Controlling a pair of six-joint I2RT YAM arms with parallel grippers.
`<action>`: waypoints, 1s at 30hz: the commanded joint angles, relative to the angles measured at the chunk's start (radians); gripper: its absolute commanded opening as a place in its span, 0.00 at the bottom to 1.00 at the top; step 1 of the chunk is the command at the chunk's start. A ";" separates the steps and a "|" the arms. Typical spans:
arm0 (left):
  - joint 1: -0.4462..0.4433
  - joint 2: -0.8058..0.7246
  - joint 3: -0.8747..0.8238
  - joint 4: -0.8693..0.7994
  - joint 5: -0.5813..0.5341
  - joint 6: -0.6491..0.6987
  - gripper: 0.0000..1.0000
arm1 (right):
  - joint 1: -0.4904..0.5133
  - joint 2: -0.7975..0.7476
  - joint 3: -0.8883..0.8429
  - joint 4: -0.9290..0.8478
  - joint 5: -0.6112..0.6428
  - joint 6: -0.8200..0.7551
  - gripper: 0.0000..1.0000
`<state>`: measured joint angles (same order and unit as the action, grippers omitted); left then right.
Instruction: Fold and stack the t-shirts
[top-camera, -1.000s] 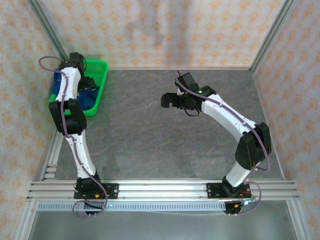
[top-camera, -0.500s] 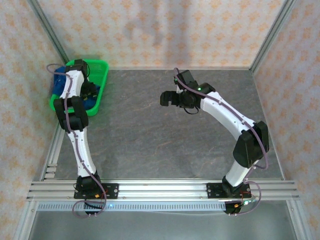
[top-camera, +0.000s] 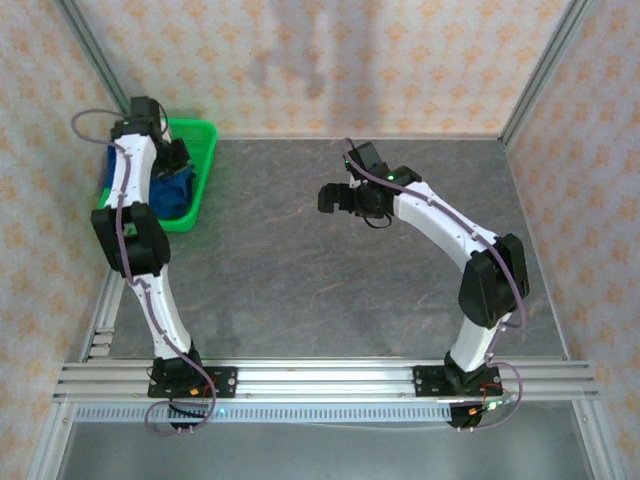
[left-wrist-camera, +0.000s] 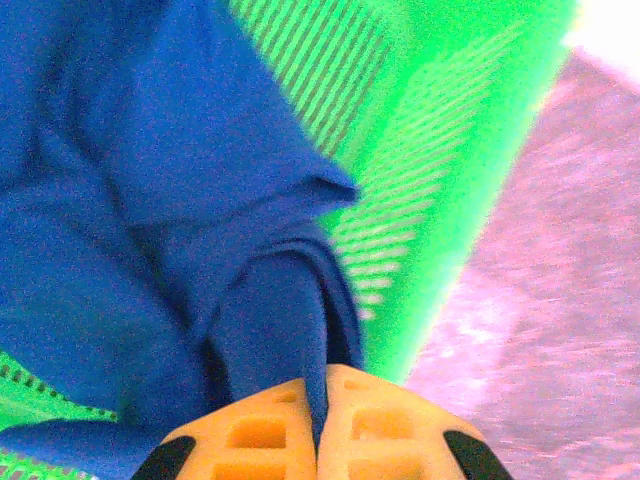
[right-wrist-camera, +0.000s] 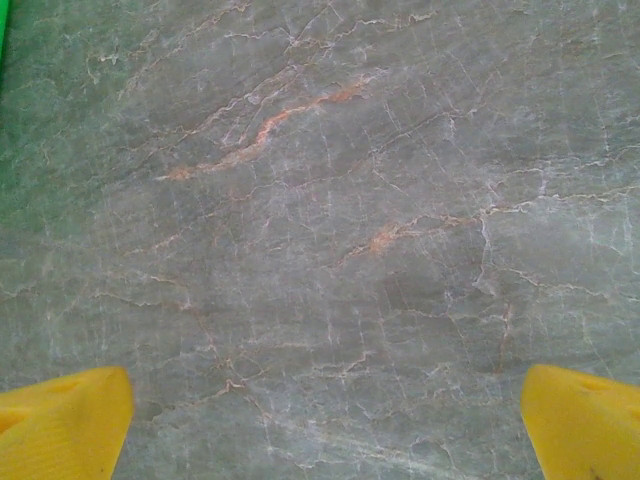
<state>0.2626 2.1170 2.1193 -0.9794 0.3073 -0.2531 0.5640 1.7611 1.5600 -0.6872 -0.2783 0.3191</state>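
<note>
I have the left gripper (left-wrist-camera: 318, 440) pinching a fold of the blue t-shirt (left-wrist-camera: 150, 200), bunched in the green basket (left-wrist-camera: 450, 150); the fold runs straight ahead from the jaws. My right gripper (right-wrist-camera: 320, 410) is spread, empty, over bare table (right-wrist-camera: 320, 200), well apart. Left wrist shows the pinch; top view places the basket far left.
</note>
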 joint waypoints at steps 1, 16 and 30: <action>-0.035 -0.152 0.046 0.067 0.076 -0.071 0.00 | -0.024 0.014 0.021 0.053 0.003 0.034 0.99; -0.238 -0.240 0.449 0.064 0.112 -0.128 0.00 | -0.090 0.017 -0.043 0.214 -0.106 0.092 0.99; -0.251 -0.295 0.611 0.291 0.110 -0.245 0.00 | -0.121 -0.005 -0.130 0.375 -0.206 0.172 0.99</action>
<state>-0.0048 1.8668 2.6915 -0.8104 0.4301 -0.4576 0.4423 1.7756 1.4414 -0.3668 -0.4534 0.4587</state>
